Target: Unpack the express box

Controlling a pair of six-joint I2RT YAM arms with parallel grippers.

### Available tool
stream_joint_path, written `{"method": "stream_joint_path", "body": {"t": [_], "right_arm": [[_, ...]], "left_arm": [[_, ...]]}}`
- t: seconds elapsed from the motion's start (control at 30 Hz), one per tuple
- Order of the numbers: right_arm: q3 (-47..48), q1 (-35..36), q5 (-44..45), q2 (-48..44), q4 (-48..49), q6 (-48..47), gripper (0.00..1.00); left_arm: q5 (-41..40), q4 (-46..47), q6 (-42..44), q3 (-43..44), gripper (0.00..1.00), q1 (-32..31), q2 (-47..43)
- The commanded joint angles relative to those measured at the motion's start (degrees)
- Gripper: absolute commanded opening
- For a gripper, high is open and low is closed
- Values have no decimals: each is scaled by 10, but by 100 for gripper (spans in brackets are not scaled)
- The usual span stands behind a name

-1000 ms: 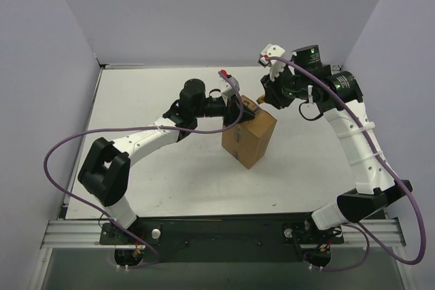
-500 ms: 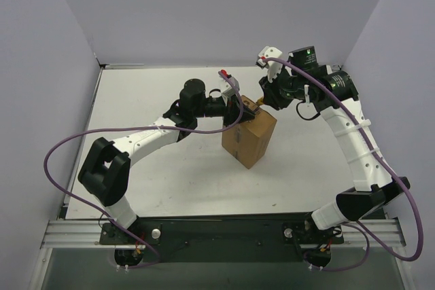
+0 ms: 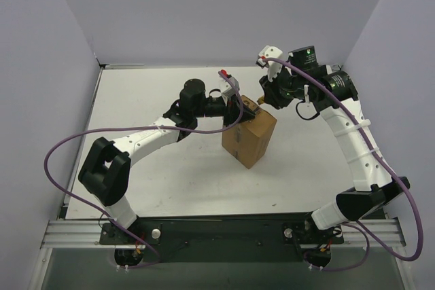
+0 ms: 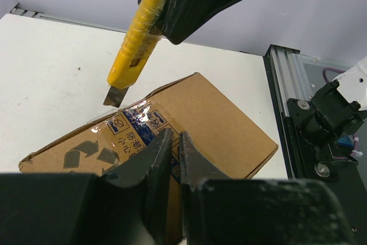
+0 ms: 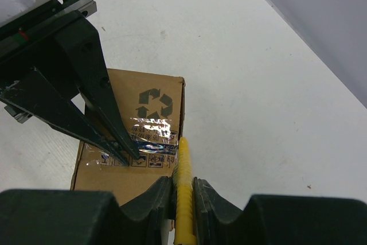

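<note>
**Two robot arms are meeting over a taped carton on a white counter (image 3: 149,181).**
The express box (image 3: 249,137) is lying at an angle near the counter's middle, a little toward the right edge. The right tool (image 5: 183,185) is clamping a yellow utility knife (image 4: 137,32) with its blade (image 4: 114,97) out, pointing down at the clear tape (image 5: 152,136) on the box top. The left tool (image 4: 174,136) is resting its tips on that taped top, its fingers drawn almost together with nothing showing between them.
</note>
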Motion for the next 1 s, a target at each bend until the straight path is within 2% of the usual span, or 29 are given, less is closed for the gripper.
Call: {"method": "stream_joint_path", "body": {"t": [0.0,0.77,0.97], "right_arm": [[0,-2,0,-4,11,3,0],[5,8,4,16,-65,-6,0],[16,19,17,37,-81,25,0]], "left_arm": [[-13,-105,2,-20,20,5,42],[-17,-99,-5,-22,19,5,46],[-21,-100,-6,-25,19,5,45]]}}
